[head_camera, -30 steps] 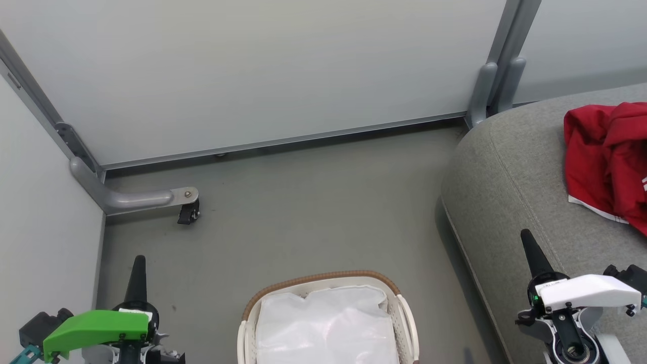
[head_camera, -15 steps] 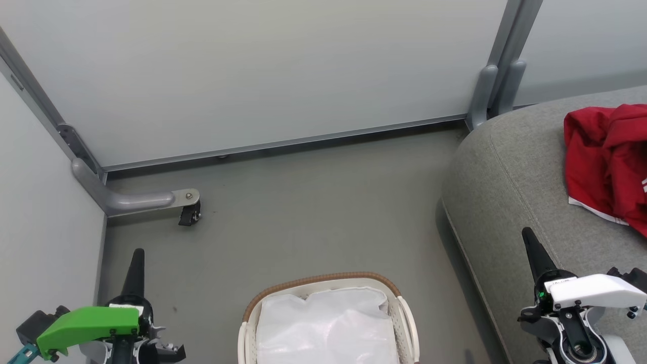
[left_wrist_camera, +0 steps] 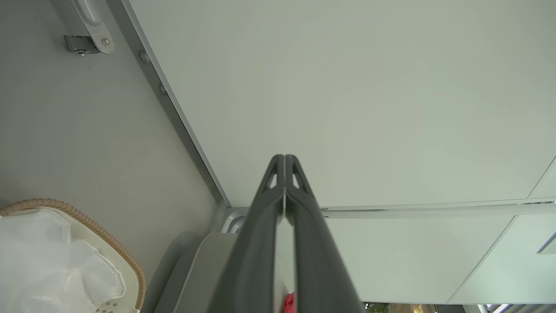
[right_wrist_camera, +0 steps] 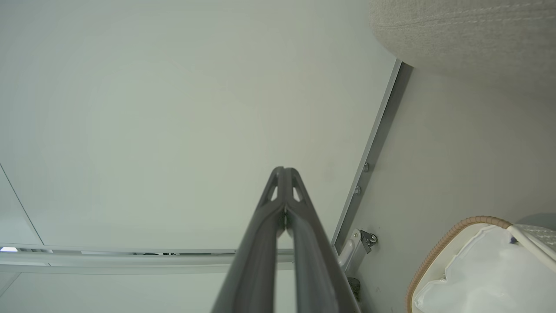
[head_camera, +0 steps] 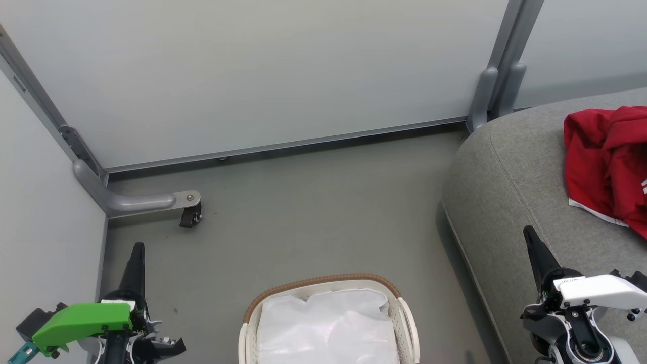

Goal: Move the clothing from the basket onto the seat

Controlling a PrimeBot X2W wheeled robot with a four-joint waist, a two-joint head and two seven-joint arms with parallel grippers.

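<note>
The white basket (head_camera: pixel 323 281) with its brown rim stands on the floor at the bottom centre of the head view, showing its white lining (head_camera: pixel 326 326). It also appears at the edges of both wrist views (left_wrist_camera: pixel 108 243) (right_wrist_camera: pixel 438 248). A red piece of clothing (head_camera: pixel 609 162) lies crumpled on the grey seat (head_camera: pixel 505 177) at the right. My left gripper (head_camera: pixel 137 247) is shut and empty at the lower left, left of the basket. Over the seat's front edge, my right gripper (head_camera: pixel 528 231) is shut and empty. The wrist views show the fingertips pressed together (left_wrist_camera: pixel 284 157) (right_wrist_camera: pixel 283 169).
Pale partition walls (head_camera: pixel 252 76) close off the back and left. A grey metal foot with a black caster (head_camera: pixel 191 216) juts onto the floor at the left. A grey post (head_camera: pixel 495 86) stands by the seat's far corner. Grey floor (head_camera: pixel 313 212) lies between basket and wall.
The head view has drifted slightly, so everything sits a little lower. Both grippers have shifted up a bit in the view and stayed shut.
</note>
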